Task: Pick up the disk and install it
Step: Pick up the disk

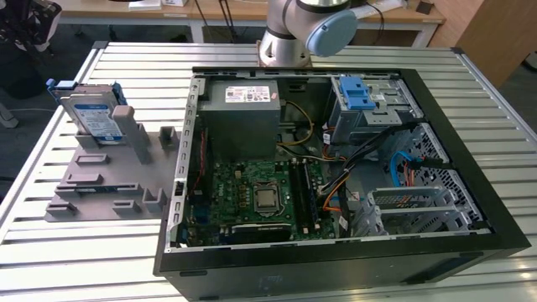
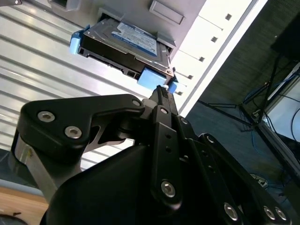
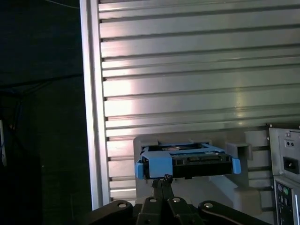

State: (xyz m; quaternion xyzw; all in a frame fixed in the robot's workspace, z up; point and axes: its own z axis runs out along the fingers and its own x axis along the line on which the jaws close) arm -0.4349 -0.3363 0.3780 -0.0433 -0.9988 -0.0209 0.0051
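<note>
Disk [image 1: 92, 118] stands on edge in its holder [image 1: 100, 189] at the exterior view's ten o'clock, rim exposed, seemingly for grasping; jaws together, empty.

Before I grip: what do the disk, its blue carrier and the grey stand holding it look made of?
The disk: metal casing, dull silver sheen, with a paper-like label. The carrier: probably plastic; even matte blue, moulded tabs. The stand: likely plastic; flat matte grey, blocky moulded or printed shapes.

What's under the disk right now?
A grey slotted holder on the slatted table; the disk stands on edge in it. Its lower edge is hidden within the holder.
</note>
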